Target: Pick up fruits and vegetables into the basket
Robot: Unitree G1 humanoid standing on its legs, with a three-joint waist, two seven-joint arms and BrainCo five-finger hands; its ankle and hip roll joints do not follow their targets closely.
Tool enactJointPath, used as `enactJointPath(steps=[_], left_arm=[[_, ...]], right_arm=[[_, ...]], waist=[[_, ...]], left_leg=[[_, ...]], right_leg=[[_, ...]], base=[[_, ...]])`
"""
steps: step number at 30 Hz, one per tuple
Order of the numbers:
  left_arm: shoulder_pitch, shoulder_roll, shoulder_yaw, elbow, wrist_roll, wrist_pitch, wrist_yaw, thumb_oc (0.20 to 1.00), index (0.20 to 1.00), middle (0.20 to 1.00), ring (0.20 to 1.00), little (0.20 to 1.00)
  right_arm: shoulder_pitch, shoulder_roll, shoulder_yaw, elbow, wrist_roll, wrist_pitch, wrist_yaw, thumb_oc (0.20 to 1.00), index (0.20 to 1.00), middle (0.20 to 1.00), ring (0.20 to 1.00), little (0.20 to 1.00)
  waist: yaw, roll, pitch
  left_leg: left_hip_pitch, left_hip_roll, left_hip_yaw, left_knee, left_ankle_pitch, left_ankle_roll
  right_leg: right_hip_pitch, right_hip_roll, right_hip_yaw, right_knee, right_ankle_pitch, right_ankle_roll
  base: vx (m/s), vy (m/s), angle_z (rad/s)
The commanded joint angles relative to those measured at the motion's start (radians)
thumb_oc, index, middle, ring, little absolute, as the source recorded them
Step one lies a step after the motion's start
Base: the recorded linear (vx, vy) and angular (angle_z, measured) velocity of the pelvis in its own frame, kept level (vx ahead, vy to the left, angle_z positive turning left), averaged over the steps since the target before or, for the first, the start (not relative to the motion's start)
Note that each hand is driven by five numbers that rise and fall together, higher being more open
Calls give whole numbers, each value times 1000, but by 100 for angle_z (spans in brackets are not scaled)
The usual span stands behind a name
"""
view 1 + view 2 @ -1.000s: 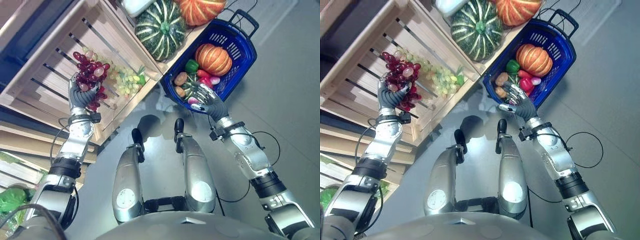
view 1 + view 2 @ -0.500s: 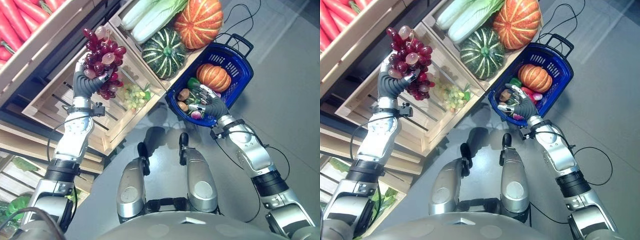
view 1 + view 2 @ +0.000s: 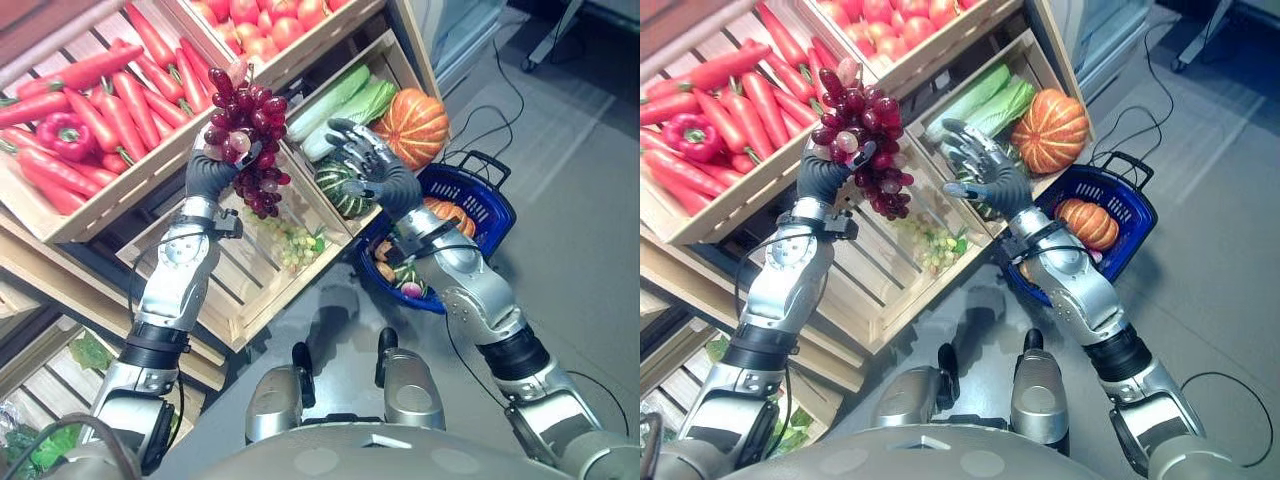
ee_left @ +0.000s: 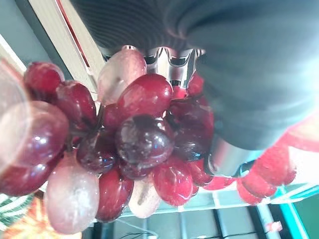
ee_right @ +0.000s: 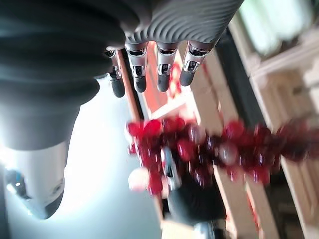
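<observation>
Clutching red grapes [image 3: 247, 128] in curled fingers, left hand [image 3: 212, 175] faces right hand [image 3: 372, 172], fingers spread, empty.

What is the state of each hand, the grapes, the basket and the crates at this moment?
left hand: raised, fingers curled round the red grapes.
red grapes: lifted, hanging from the left hand.
right hand: open, fingers spread, apart from the grapes.
blue basket: on the floor, handle up, holding a small pumpkin and other produce.
green grapes: lying in the slatted crate.
carrot crate: full.
</observation>
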Motion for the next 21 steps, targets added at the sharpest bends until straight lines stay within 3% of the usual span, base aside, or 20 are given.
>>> enactJointPath(steps=[1,11,14,16,21], left_arm=[[-16,20,-48,-115,-61,-23,4,200,200,200,200,200],[-74,-16,-120,-116,-75,25,2,200,200,200,200,200],[-94,-12,-137,-106,-66,26,17,200,200,200,200,200],[-102,-4,-138,-104,-71,22,27,200,200,200,200,200],[-104,-2,-131,-109,-26,-31,79,200,200,200,200,200]], right_arm=[[-38,109,54,-76,114,-16,3,1000,1000,1000,1000,1000],[-76,178,154,-67,192,37,-31,1000,1000,1000,1000,1000],[-83,184,174,-37,150,44,-108,1000,1000,1000,1000,1000],[-83,168,165,-10,68,14,-179,1000,1000,1000,1000,1000],[-67,145,115,43,-8,7,-290,1000,1000,1000,1000,1000]], waist=[[18,-62,-70],[28,-75,-91],[26,-79,-96],[20,-79,-97],[1,-74,-92]], left_leg=[[16,-32,14,42,-64,44],[46,-21,17,21,-60,41],[53,-18,21,18,-62,41],[57,-16,26,17,-63,41],[65,-14,35,16,-68,41]], right_leg=[[114,-58,-3,-71,-19,86],[139,-59,-11,-87,-14,92],[141,-59,-8,-89,-14,93],[142,-60,-7,-89,-14,93],[140,-60,3,-91,-13,93]], base=[[29,-46,14],[15,-25,8],[0,0,0],[0,0,0],[-5,22,-3]])
